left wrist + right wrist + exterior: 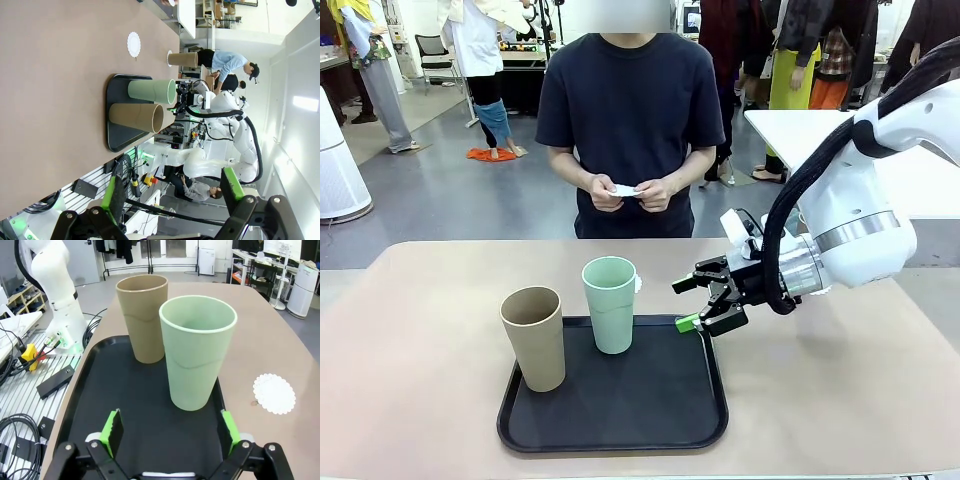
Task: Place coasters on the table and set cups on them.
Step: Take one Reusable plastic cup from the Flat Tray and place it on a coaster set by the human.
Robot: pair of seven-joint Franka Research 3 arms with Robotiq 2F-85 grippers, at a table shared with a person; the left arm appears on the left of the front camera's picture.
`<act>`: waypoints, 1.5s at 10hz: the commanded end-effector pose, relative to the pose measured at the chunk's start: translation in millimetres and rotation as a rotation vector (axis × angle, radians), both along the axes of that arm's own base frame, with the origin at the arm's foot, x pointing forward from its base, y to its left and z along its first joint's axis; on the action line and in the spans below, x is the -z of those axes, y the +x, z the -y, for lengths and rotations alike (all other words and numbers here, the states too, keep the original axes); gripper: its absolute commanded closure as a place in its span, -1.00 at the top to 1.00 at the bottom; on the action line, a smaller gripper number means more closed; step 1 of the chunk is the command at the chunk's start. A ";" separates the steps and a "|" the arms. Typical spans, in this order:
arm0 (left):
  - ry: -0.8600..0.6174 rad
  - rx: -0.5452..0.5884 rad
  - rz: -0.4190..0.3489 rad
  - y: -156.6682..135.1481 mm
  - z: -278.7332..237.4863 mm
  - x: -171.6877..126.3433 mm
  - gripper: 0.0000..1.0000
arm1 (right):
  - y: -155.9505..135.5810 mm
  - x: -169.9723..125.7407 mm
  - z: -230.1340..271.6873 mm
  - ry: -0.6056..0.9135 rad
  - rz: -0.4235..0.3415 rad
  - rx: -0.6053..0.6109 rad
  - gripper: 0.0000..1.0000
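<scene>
On black tray [650,405], tapered cups [612,305], seemingly matte

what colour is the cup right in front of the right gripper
Mint green. The cup shows best in the right wrist view, on the black tray.

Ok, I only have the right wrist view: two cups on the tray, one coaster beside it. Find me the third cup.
Observer: The third cup, tan, stands upright on a coaster on the table, farther from the tray than the loose coaster.
Operator: Now locate the last coaster.
Observer: The person holds a small white flat thing between both hands, likely that coaster.
Operator: Report the other arm.
Observer: The left gripper is open and holds nothing.
</scene>
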State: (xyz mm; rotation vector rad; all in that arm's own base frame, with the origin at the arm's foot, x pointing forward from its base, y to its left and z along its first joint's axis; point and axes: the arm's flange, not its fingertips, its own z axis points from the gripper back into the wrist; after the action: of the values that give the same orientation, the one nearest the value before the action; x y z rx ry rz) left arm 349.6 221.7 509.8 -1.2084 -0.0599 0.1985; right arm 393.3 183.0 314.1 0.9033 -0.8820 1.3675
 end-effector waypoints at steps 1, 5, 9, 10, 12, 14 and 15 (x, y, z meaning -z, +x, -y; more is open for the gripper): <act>-0.004 -0.015 0.014 0.5 -0.2 -1.4 1.00 | -0.5 1.4 2.1 -0.008 -0.001 -0.004 1.00; -0.004 -0.015 0.014 0.5 -0.2 -1.4 1.00 | 4.4 7.8 -3.9 -0.007 0.010 -0.131 1.00; -0.004 -0.015 0.014 0.5 -0.2 -1.4 1.00 | 14.3 17.3 -9.3 -0.010 0.006 -0.124 1.00; -0.004 -0.015 0.014 0.5 -0.2 -1.4 1.00 | 17.2 18.7 -10.6 -0.008 0.010 -0.110 1.00; -0.004 -0.015 0.014 0.5 -0.2 -1.4 1.00 | 23.6 19.6 -13.6 0.002 0.015 -0.087 1.00; -0.004 -0.015 0.014 0.5 -0.2 -1.4 1.00 | 30.1 23.8 -21.0 0.013 0.002 -0.081 1.00; -0.004 -0.015 0.014 0.5 -0.2 -1.4 1.00 | 34.2 27.2 -25.0 0.011 -0.003 -0.076 1.00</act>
State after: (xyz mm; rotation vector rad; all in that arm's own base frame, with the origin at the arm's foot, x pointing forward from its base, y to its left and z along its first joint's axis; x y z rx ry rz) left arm 349.6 221.7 509.8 -1.2084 -0.0599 0.1985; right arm 419.4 198.2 295.9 0.9695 -0.8288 1.4393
